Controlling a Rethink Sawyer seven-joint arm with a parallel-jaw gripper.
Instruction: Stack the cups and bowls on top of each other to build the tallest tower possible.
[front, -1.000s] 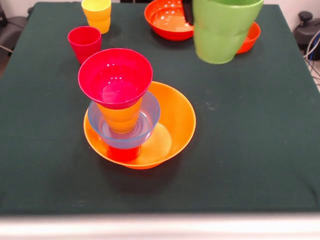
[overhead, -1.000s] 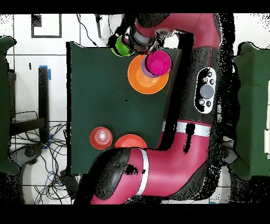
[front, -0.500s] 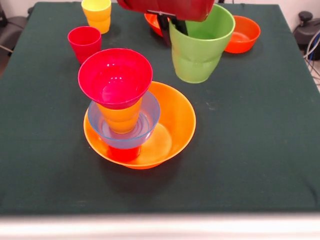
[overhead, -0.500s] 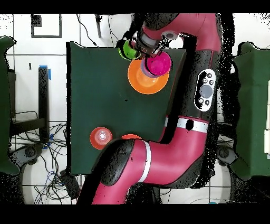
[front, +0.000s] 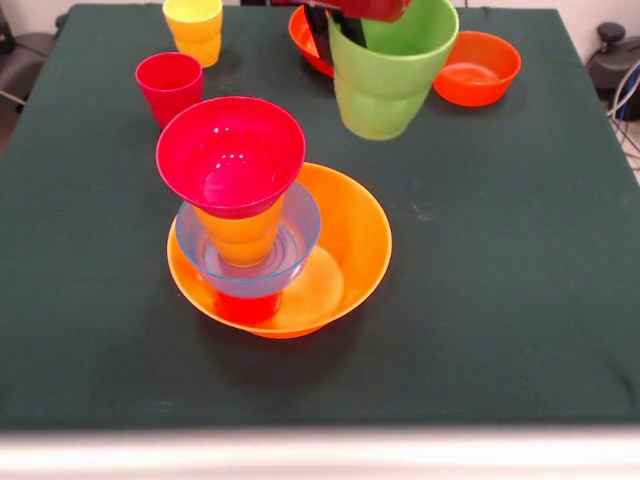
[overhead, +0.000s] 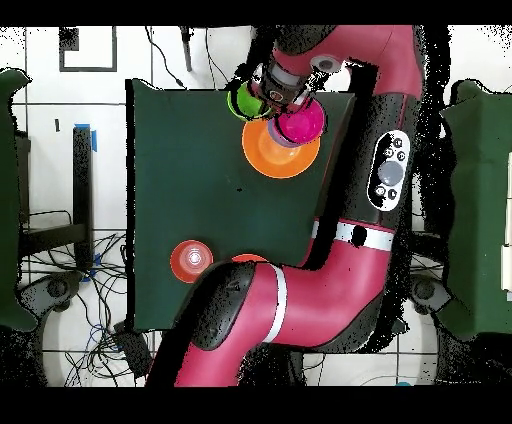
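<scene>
My tool (front: 345, 22) pinches the green cup (front: 388, 72) by its rim, upright, clear of the bench (front: 520, 260). The tower (front: 245, 215) sits at seven o'clock from it, magenta bowl (front: 230, 152) open to receive it.

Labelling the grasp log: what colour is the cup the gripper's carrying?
Green. The cup hangs from the gripper, clear of the table; the front view shows it best.

A green cup (overhead: 243, 99) was seen beside the magenta bowl (overhead: 301, 122) stacked over the large orange bowl (overhead: 272, 152).
</scene>
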